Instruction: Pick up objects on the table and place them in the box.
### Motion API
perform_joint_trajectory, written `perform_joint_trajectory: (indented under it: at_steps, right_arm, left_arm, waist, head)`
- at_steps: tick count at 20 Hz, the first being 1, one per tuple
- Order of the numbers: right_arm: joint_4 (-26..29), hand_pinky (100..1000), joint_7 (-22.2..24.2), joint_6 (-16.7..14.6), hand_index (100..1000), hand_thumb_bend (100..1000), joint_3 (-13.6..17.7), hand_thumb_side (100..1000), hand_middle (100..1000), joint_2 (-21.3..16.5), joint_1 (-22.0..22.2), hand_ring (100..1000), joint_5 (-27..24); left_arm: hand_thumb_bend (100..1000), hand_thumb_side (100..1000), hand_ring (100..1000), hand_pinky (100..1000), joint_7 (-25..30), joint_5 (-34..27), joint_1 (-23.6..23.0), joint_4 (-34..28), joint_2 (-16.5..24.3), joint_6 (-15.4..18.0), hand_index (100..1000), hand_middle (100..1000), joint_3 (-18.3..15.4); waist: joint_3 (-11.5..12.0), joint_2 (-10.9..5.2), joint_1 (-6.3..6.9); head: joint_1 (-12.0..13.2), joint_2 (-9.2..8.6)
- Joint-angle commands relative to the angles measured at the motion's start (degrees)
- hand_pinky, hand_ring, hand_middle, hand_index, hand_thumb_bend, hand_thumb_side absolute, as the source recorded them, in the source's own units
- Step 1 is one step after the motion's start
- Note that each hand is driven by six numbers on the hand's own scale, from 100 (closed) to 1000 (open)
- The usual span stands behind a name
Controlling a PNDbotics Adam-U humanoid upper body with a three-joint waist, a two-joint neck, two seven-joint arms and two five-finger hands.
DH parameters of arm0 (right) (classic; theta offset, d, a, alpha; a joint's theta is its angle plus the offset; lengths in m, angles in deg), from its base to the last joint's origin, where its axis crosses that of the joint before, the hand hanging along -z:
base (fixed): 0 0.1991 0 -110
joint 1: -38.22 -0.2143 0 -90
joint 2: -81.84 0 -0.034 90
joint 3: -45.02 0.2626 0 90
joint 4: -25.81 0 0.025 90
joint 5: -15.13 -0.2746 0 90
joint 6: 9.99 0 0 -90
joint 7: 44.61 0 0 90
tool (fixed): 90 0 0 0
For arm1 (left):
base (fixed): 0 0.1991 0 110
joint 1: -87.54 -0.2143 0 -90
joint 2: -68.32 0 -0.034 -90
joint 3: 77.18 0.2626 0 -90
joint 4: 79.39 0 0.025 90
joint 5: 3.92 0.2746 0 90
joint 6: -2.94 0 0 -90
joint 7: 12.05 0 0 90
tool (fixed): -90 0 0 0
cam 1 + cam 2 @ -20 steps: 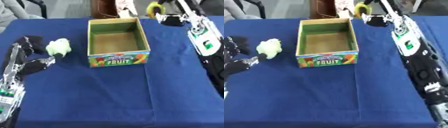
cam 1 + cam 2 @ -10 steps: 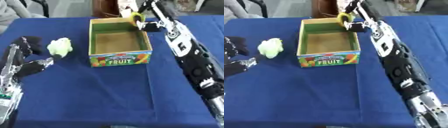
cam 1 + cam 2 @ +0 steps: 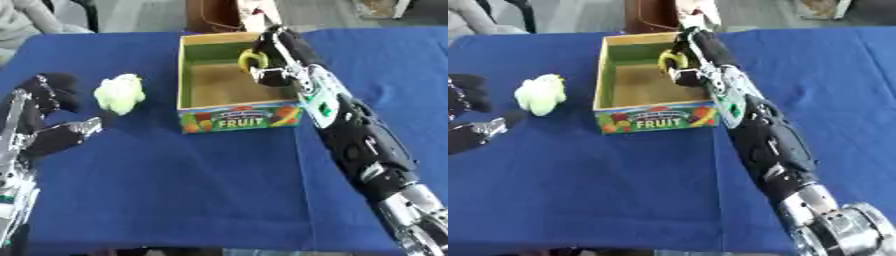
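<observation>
A: What was seen at the left edge?

B: The left hand was seen raised over the blue table, palm open, fingers relaxed and spread upward. Nothing was held in it. Just beside its fingertips a pale green lump was seen lying on the cloth, apart from the hand.

A: And in the middle?

B: The box was found upright on the table, its green inner walls and brown floor exposed, the word FRUIT printed on the near side. No object could be made out on its floor.

A: What was seen to the right of that?

B: The right arm was stretched from the lower right corner up across the box's right wall. The right hand was placed over the box's far right part, fingers curled round a round yellow thing. The thing was held above the box's opening, within its rim; whether it touched the wall could not be told.

A: And beyond the box?

B: A brown object was partly seen past the table's far edge; more could not be made out.
</observation>
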Motion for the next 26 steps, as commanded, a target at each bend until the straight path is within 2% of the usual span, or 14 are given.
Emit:
perform_joint_trajectory:
  at_steps: [1,4,5,7,9,12,15,19,23,26]
  right_arm:
    - [-0.1,735,-0.4,0.1,578,371,0.3,100,606,-0.3,-1.2,745,1.9]
    - [0.2,746,1.4,-0.3,671,378,0.1,100,629,-0.6,-1.1,757,3.0]
    - [0.5,753,1.8,-0.3,742,417,0.1,112,649,-0.7,-1.0,766,3.3]
    - [1.3,758,1.9,-0.1,807,467,0.3,236,664,-1.0,-0.8,771,3.5]
    - [2.2,764,1.7,0.0,858,514,0.3,299,680,-1.4,-0.6,779,3.2]
    - [4.1,768,1.5,-0.1,888,561,0.2,330,686,-2.2,-0.2,784,2.1]
    - [6.3,768,1.7,-0.3,890,563,-0.2,322,685,-3.1,0.2,785,0.1]
    - [10.7,763,2.3,-0.8,872,529,-0.9,269,672,-5.5,1.4,780,-4.8]
    - [17.2,716,2.5,-0.2,838,464,-1.6,161,642,-9.0,4.2,763,-13.3]
    - [22.9,676,2.7,0.7,825,452,-2.4,134,627,-12.1,7.6,751,-20.6]
  left_arm:
    - [807,100,493,538,0.2,-0.3,0.8,-1.2,0.4,0.1,648,506,0.0]
    - [807,100,493,538,0.1,-0.3,0.7,-1.1,0.4,0.1,648,506,-0.1]
    - [807,100,493,538,0.1,-0.2,0.6,-1.1,0.4,0.1,648,506,-0.2]
    - [807,100,493,539,0.0,-0.2,0.4,-1.0,0.4,0.0,647,506,-0.3]
    - [807,100,493,539,-0.1,-0.2,0.3,-1.0,0.5,0.0,648,506,-0.3]
    - [807,100,493,539,-0.3,-0.1,0.1,-0.9,0.5,0.0,648,506,-0.5]
    - [807,100,492,539,-0.4,-0.1,-0.1,-0.7,0.6,0.0,647,506,-0.6]
    - [807,100,493,539,-0.7,-0.2,-0.3,-0.4,1.2,0.0,647,507,-0.9]
    - [806,100,494,540,-1.2,-0.1,-0.1,0.1,2.6,-0.2,649,508,-1.3]
    - [805,100,495,540,-1.4,0.2,0.5,0.5,4.6,-0.5,655,509,-1.5]
  waist:
    - [0.0,-0.82,0.04]
    - [-0.3,-0.91,0.01]
    - [-0.4,-0.94,0.02]
    - [-0.6,-1.01,0.03]
    - [-0.9,-1.09,0.05]
    - [-1.3,-1.2,0.02]
    - [-1.8,-1.3,-0.02]
    - [-2.6,-1.47,-0.16]
    - [-3.7,-1.73,-0.42]
    - [-4.5,-1.95,-0.58]
  head:
    - [0.0,-0.63]
    - [0.2,-0.57]
    - [0.3,-0.55]
    - [0.5,-0.49]
    - [0.7,-0.43]
    - [1.1,-0.31]
    - [1.5,-0.19]
    - [2.4,-0.01]
    - [3.6,0.17]
    - [4.4,0.28]
